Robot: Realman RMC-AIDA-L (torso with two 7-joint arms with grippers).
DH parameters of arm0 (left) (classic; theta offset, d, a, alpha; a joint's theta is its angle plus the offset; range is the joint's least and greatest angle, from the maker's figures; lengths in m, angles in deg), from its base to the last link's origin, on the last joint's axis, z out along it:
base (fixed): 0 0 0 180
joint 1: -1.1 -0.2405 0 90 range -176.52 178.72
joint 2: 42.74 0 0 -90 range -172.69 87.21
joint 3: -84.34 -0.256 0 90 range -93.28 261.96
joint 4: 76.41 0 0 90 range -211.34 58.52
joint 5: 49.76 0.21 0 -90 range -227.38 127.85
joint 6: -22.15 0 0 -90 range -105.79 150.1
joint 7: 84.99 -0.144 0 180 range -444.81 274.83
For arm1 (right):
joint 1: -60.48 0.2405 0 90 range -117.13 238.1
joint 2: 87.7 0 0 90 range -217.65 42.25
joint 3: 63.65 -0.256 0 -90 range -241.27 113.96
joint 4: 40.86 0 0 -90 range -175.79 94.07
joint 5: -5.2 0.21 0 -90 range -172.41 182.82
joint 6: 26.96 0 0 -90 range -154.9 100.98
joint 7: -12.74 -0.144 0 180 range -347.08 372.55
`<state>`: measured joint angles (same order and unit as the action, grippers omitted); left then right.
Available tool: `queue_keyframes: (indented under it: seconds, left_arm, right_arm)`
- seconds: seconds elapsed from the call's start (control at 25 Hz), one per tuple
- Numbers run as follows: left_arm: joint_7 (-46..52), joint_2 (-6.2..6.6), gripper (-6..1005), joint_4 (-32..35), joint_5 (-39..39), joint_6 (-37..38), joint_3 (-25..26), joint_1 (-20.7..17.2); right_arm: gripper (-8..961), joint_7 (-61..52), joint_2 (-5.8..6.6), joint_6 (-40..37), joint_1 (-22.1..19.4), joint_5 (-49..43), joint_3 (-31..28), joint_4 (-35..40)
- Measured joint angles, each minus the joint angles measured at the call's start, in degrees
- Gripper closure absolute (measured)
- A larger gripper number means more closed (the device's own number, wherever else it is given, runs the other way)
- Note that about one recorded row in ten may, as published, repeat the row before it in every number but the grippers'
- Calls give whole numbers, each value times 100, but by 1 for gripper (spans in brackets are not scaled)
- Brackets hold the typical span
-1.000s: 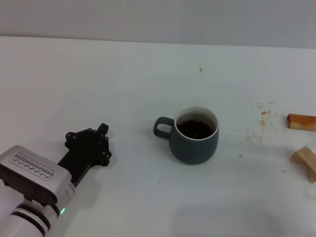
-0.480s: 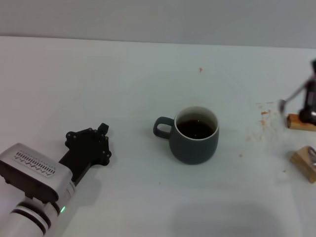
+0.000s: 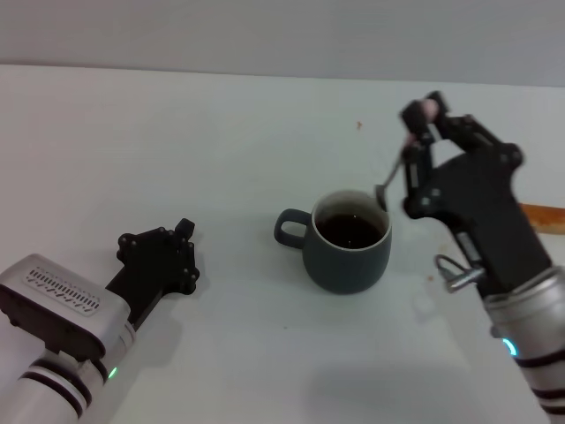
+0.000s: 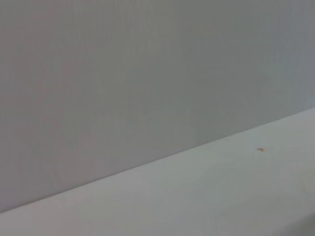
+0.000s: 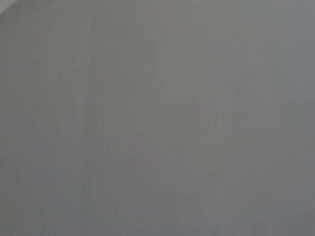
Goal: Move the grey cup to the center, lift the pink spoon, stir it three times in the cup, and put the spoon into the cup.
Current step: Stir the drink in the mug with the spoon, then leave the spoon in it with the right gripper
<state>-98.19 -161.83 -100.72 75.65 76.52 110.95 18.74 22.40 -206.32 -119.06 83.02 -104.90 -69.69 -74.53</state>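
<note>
Looking down on a white worktop (image 3: 221, 132) with a grey wall behind its far edge.

Seeing the grey cup (image 3: 349, 256) standing upright near the middle of the worktop, turning its loop handle toward the left edge and holding dark liquid inside a pale inner wall.

Gripping the pink spoon (image 3: 394, 170) in the right gripper (image 3: 425, 113), with the claw pinched narrow on the pale pink upper end of the handle. Reaching in with that arm from the near right corner, up and over the surface, just beside the cup on its right-edge side. Slanting the spoon downward toward the cup, handle end high and toward the far edge, small metal bowl low. Hanging that metal bowl right at the cup's rim, on the side facing the right edge, not down in the liquid; not being able to tell whether touching the rim or just clear of it.

Resting the left gripper (image 3: 163, 261) low near the near left corner, well apart from the cup and pointing toward the far edge; keeping this claw shut and empty.

Noticing a tan wooden block (image 3: 546, 217) at the right edge, mostly hidden behind the right arm, and a small orange speck (image 3: 358, 124) on the surface between the cup and the far edge.

Getting only grey wall and a strip of worktop with one speck from the left wrist view, and nothing but plain grey from the right wrist view.
</note>
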Motion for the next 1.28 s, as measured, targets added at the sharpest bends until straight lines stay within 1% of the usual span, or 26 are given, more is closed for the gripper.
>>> queue_keyframes:
  seconds: [0.16, 0.36, 0.44, 0.48, 0.68, 0.92, 1.16, 1.28]
  left_arm:
    - [7, 0, 1001, 24, 0, -3, -8, 3]
    - [10, 0, 1001, 40, 0, -5, -24, 3]
    - [11, 0, 1001, 40, 0, -5, -25, 3]
    - [11, 0, 1001, 41, 0, -5, -24, 3]
    - [11, 0, 1001, 38, 0, -5, -24, 3]
    - [11, 0, 1001, 32, 0, -5, -25, 2]
    - [11, 0, 1001, 37, 0, -5, -8, 3]
    - [11, 0, 1001, 40, 0, -5, -15, 3]
  right_arm:
    - [900, -172, 0, 187, 126, -62, -11, 3]
    - [901, -218, -6, 378, 138, -65, -32, 26]
    - [901, -245, -8, 538, 149, -66, -48, 39]
    - [901, -347, -10, 731, 217, -69, -43, 82]
    - [900, -601, -14, 1008, 365, -83, -2, 209]
    - [900, -712, -22, 1534, 548, -96, -2, 272]
    - [901, -751, -30, 1653, 606, -138, -65, 428]
    - [901, -992, -30, 1625, 615, -138, -100, 674]
